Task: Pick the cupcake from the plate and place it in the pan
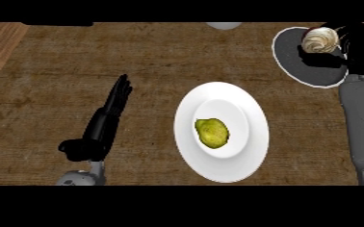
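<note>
The cupcake (318, 40), with pale swirled frosting, is over the dark pan (298, 65), a white-rimmed round pan at the upper right. My right hand (350, 42) comes in along the right edge and its fingers curl round the cupcake's right side. Whether the cupcake rests on the pan's floor I cannot tell. The white plate (222, 166) lies in the middle of the counter with a yellow-green fruit (212, 133) on it. My left hand (108, 115) lies open left of the plate, fingers straight and pointing away, holding nothing.
A pale rounded object (225, 26) shows partly at the counter's far edge. A lighter wooden strip (7, 43) runs along the upper left corner. My grey right forearm (352, 120) stands between the plate and the right edge.
</note>
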Action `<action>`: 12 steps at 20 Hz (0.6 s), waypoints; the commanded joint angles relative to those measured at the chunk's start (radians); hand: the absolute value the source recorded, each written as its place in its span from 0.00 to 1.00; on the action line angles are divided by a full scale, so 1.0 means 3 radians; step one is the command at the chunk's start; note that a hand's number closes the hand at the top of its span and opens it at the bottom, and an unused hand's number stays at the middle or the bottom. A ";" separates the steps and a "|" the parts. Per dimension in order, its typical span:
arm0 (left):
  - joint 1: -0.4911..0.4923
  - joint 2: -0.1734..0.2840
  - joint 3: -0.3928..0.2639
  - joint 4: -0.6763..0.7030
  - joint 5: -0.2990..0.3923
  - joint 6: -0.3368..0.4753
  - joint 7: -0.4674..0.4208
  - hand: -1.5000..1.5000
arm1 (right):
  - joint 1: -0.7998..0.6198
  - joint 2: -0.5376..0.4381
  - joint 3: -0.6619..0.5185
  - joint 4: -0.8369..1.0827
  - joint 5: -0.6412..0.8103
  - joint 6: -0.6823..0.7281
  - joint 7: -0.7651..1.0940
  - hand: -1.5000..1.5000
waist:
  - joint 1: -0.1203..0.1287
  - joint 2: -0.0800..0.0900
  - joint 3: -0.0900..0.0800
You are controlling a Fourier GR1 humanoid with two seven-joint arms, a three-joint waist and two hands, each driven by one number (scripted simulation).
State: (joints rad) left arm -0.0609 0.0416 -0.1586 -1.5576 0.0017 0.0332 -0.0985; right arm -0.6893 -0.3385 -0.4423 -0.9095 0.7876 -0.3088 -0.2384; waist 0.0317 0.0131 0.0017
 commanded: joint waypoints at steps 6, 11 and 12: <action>-0.0067 0.0009 -0.0024 -0.0029 -0.0012 -0.0055 0.0002 0.50 | -0.0613 -0.0443 -0.0420 0.1449 -0.0178 -0.0576 -0.0733 1.00 | 0.0151 0.0060 0.0010; -0.0159 0.0031 0.0005 0.0028 0.0041 -0.0125 0.0044 0.50 | -0.0690 -0.0772 -0.0263 0.1988 0.0034 0.0065 -0.0228 0.00 | 0.0180 0.0093 0.0002; -0.0055 -0.0043 -0.0114 0.0009 -0.0088 -0.0035 -0.0072 0.50 | -0.0592 -0.0763 -0.0136 0.2069 0.0160 0.0130 -0.0293 0.00 | 0.0219 0.0104 0.0004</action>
State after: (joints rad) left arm -0.0775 0.0394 -0.1727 -1.5592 -0.0022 0.0126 -0.1074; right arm -0.8687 -0.5233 -0.5411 -0.4060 0.7629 -0.3637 -0.3898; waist 0.0792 0.0340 0.0032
